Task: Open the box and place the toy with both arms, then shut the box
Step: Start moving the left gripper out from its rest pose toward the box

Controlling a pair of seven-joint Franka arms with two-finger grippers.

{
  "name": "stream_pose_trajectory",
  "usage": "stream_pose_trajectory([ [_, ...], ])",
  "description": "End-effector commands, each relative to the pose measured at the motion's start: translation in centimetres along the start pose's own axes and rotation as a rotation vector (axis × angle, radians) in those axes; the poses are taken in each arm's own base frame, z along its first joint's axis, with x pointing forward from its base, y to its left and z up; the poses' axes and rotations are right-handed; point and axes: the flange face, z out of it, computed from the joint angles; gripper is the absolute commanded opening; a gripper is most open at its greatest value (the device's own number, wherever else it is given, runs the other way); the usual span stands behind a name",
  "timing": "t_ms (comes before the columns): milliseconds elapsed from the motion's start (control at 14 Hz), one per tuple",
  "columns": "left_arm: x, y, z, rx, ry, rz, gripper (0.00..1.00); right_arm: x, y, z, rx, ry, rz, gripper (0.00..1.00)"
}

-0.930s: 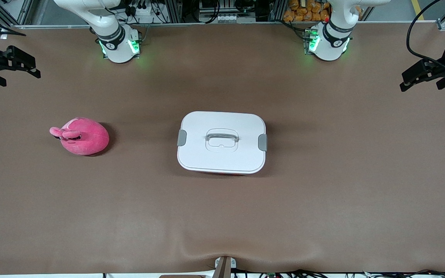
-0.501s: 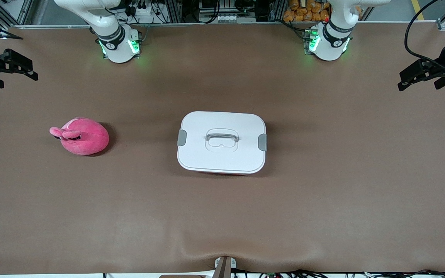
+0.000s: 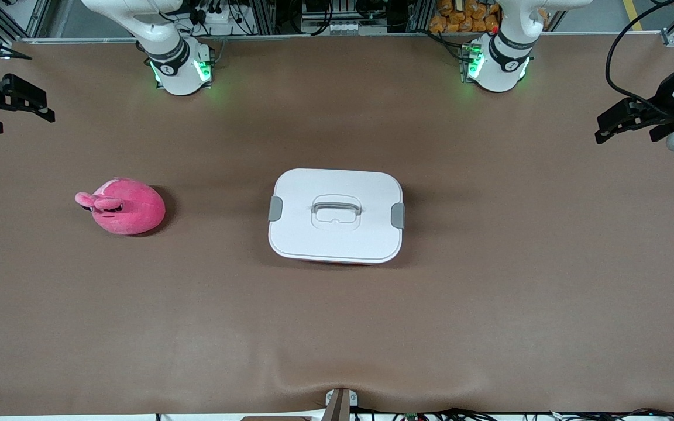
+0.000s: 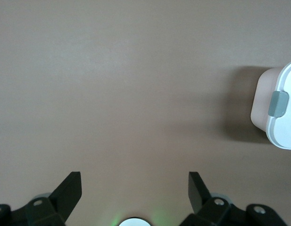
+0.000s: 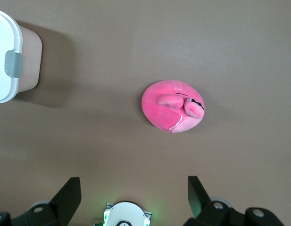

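- box (image 3: 336, 216): sits mid-table on the brown table cover (image 3: 337, 327), about midway between the two arm ends. White lid (image 3: 337, 234) is on and seated flat.
- Grey side clips: one on the short side facing the right arm's end (image 3: 275, 209), one on the short side facing the left arm's end (image 3: 397, 216). Both lie against the lid edge.
- Recessed handle (image 3: 337, 207) in the lid centre lies flat; nothing touches it.
- Pink tub wall shows under the lid in both wrist views (image 4: 259, 101) (image 5: 29, 59).
- toy (image 3: 123, 206): pink plush, on the cover toward the right arm's end, well apart from the box and about level with it. Ears point away from the box. Nothing touches it.
- right gripper (image 3: 12, 102): up in the air over the right arm's end of the table, well apart from the toy. Fingers spread wide, nothing between them. Its wrist view looks down on the toy (image 5: 173, 106) and one end of the box.
- left gripper (image 3: 626, 120): up in the air over the left arm's end of the table, well apart from the box. Fingers spread wide, holding nothing. Its wrist view shows bare cover and the box's end with a clip (image 4: 278, 103).
- Arm bases (image 3: 180, 70) (image 3: 498, 67) glow green at the table edge farthest from the front camera.
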Motion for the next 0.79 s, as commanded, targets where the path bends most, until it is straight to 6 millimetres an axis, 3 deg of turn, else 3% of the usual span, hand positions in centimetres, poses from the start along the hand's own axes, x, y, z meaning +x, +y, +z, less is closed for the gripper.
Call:
stream_pose_trajectory([
  [0,0.3,-0.1,-0.4,-0.007,-0.005,-0.007,1.0,0.2,0.2,-0.5,-0.001,0.007,0.021,1.0],
  [215,0.4,-0.2,-0.2,-0.012,-0.007,-0.007,1.0,0.2,0.3,-0.5,-0.001,0.007,0.022,1.0],
  [501,1.5,0.9,2.1,-0.01,-0.049,0.001,1.0,0.1,0.4,-0.5,-0.002,0.006,0.021,1.0],
  [715,2.0,1.4,2.6,-0.025,-0.05,0.004,1.0,0.1,0.7,-0.5,-0.001,0.005,0.027,1.0],
])
